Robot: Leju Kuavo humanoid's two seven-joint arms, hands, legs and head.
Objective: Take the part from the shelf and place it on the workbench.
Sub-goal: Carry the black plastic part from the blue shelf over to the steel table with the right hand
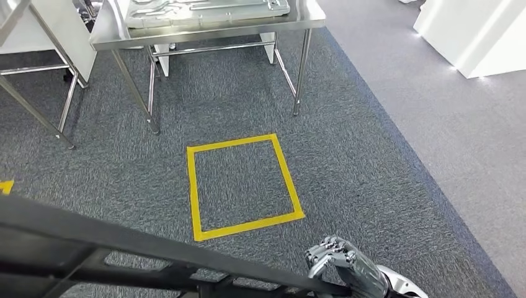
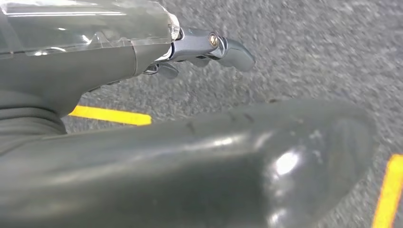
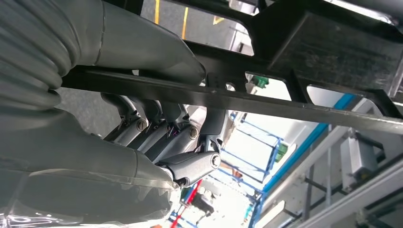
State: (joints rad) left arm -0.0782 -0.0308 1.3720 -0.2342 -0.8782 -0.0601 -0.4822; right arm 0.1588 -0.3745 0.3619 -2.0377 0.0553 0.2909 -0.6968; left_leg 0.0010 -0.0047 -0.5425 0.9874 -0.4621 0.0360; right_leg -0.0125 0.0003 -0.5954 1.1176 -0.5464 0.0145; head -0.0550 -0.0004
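Part (image 1: 124, 248) — a black frame, no readable writing — gripped by right hand (image 1: 338, 257); left hand (image 2: 204, 47) state unclear.

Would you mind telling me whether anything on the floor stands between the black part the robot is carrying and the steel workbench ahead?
Nothing visible does. The black part is held by the right hand, and the carpet up to the workbench holds just a yellow tape square, flat on the floor. The bench top already carries a metal tray.
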